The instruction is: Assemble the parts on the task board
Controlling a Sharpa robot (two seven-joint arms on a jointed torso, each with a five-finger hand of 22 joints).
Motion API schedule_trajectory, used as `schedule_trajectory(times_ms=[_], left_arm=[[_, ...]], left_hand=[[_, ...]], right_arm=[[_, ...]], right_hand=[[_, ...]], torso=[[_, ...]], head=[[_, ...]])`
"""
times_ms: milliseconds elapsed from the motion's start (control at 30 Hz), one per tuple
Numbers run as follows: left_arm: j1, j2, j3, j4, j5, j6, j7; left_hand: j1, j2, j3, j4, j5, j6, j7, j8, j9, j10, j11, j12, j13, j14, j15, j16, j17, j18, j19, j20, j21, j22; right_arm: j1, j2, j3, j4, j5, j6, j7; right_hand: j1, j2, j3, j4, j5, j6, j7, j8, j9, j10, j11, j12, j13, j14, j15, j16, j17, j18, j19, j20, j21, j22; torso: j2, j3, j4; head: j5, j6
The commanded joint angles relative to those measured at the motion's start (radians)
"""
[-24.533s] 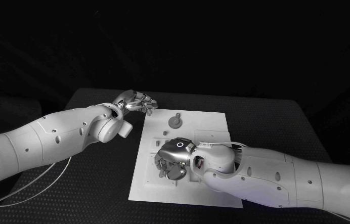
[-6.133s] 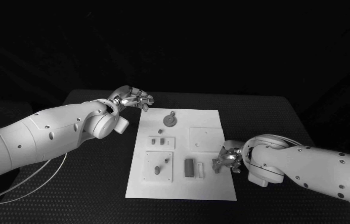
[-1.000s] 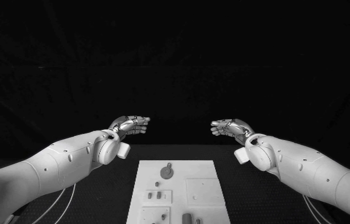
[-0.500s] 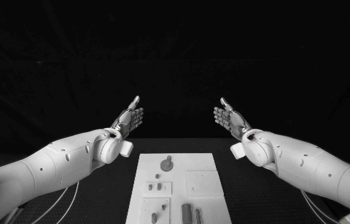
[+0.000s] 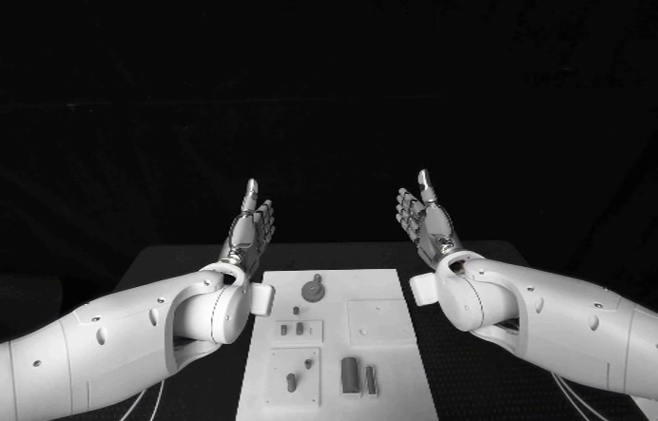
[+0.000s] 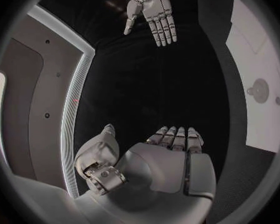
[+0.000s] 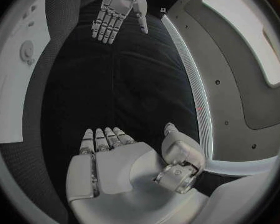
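The black surface (image 5: 549,278) spreads before me, and the white task board (image 5: 391,293) lies in its middle, between my two arms. My left hand (image 5: 248,227) is raised above the board's far left corner, fingers straight and holding nothing. My right hand (image 5: 429,220) is raised the same way opposite it. Small grey parts (image 5: 350,374) sit on the board, a round one (image 5: 314,291) at its far end.

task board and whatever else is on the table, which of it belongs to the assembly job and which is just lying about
Part of the job:
- task board, the white plate
- the small parts on it: round knobbed part, pair of pegs, two bars
- left hand and right hand, both raised, fingers straight, holding nothing

Just lying about:
- black table; I see nothing loose on it
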Motion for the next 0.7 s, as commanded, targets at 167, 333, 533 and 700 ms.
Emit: schedule_trajectory(times_ms=[167,333,533,700], left_arm=[[-0.028,-0.025,0.016,0.095,0.049,-0.22,0.116],[-0.031,-0.027,0.017,0.104,0.051,-0.229,0.12],[-0.031,-0.027,0.017,0.104,0.051,-0.229,0.12],[-0.031,-0.027,0.017,0.104,0.051,-0.229,0.12]], left_hand=[[-0.007,0.0,-0.004,0.0,-0.003,-0.005,0.0,-0.003,-0.001,-0.005,0.0,-0.007,-0.001,-0.004,0.0,-0.004,-0.001,-0.008,-0.003,0.0,-0.003,-0.001],[-0.007,0.0,-0.004,0.0,-0.003,-0.005,0.0,-0.003,-0.001,-0.005,0.0,-0.007,-0.001,-0.004,0.0,-0.004,-0.001,-0.008,-0.003,0.0,-0.003,-0.001],[-0.007,0.0,-0.004,0.0,-0.003,-0.005,0.0,-0.003,-0.001,-0.005,0.0,-0.007,-0.001,-0.004,0.0,-0.004,-0.001,-0.008,-0.003,0.0,-0.003,-0.001],[-0.007,0.0,-0.004,0.0,-0.003,-0.005,0.0,-0.003,-0.001,-0.005,0.0,-0.007,-0.001,-0.004,0.0,-0.004,-0.001,-0.008,-0.003,0.0,-0.003,-0.001]], right_arm=[[-0.025,-0.047,0.006,0.141,0.11,-0.27,0.098],[-0.032,-0.061,0.007,0.179,0.123,-0.305,0.108],[-0.032,-0.061,0.007,0.18,0.123,-0.306,0.108],[-0.032,-0.061,0.007,0.18,0.123,-0.306,0.108]], right_hand=[[-0.006,0.0,-0.004,0.0,-0.007,-0.005,0.0,-0.003,-0.002,-0.004,0.0,-0.003,-0.002,-0.005,0.0,-0.003,-0.002,-0.014,-0.005,0.0,-0.003,-0.003],[-0.006,0.0,-0.004,0.0,-0.007,-0.005,0.0,-0.003,-0.002,-0.004,0.0,-0.003,-0.002,-0.005,0.0,-0.003,-0.002,-0.014,-0.005,0.0,-0.003,-0.003],[-0.006,0.0,-0.004,0.0,-0.007,-0.005,0.0,-0.003,-0.002,-0.004,0.0,-0.003,-0.002,-0.005,0.0,-0.003,-0.002,-0.014,-0.005,0.0,-0.003,-0.003],[-0.006,0.0,-0.004,0.0,-0.007,-0.005,0.0,-0.003,-0.002,-0.004,0.0,-0.003,-0.002,-0.005,0.0,-0.003,-0.002,-0.014,-0.005,0.0,-0.003,-0.003]], torso=[[-0.001,0.0002,0.0005],[-0.001,0.0002,0.0005],[-0.001,0.0002,0.0005],[-0.001,0.0002,0.0005]], head=[[0.0,-0.001],[0.0,-0.001],[0.0,-0.001],[0.0,-0.001]])
